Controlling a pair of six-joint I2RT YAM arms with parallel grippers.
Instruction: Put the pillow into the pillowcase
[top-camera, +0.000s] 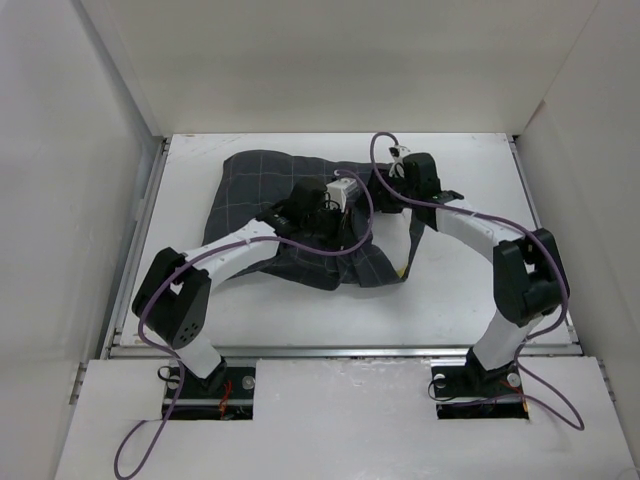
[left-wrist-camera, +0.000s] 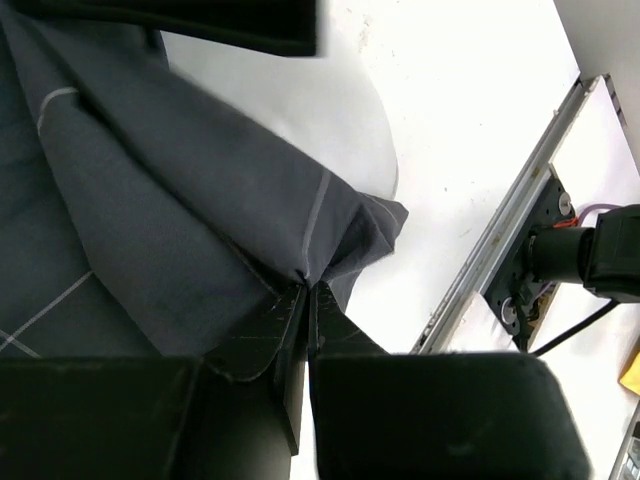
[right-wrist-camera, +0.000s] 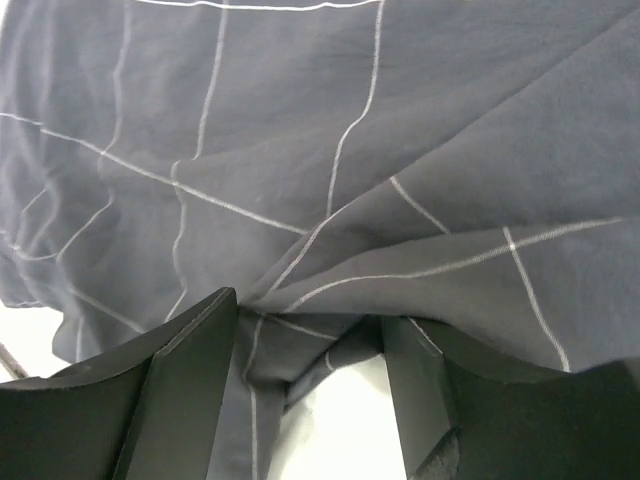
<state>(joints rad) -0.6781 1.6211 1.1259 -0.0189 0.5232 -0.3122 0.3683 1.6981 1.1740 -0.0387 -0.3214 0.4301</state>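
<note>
The dark grey checked pillowcase (top-camera: 265, 195) lies rumpled at the back middle of the table. The pillow is hidden; only a small yellow bit (top-camera: 403, 269) shows at the case's near right corner. My left gripper (top-camera: 345, 222) is over the case's right part. In the left wrist view it (left-wrist-camera: 308, 288) is shut on a pinched fold of the pillowcase (left-wrist-camera: 150, 220), which is lifted off the table. My right gripper (top-camera: 385, 187) is at the case's far right edge. In its own view it (right-wrist-camera: 305, 345) stands open, with a loose fold of the pillowcase (right-wrist-camera: 300, 150) lying between the fingers (right-wrist-camera: 190, 385).
White walls enclose the table on the left, back and right. A metal rail (top-camera: 340, 350) runs along the near edge. In the left wrist view, an arm's base (left-wrist-camera: 555, 255) sits beyond that rail (left-wrist-camera: 490, 250). Bare white table (top-camera: 470, 290) lies right of the case.
</note>
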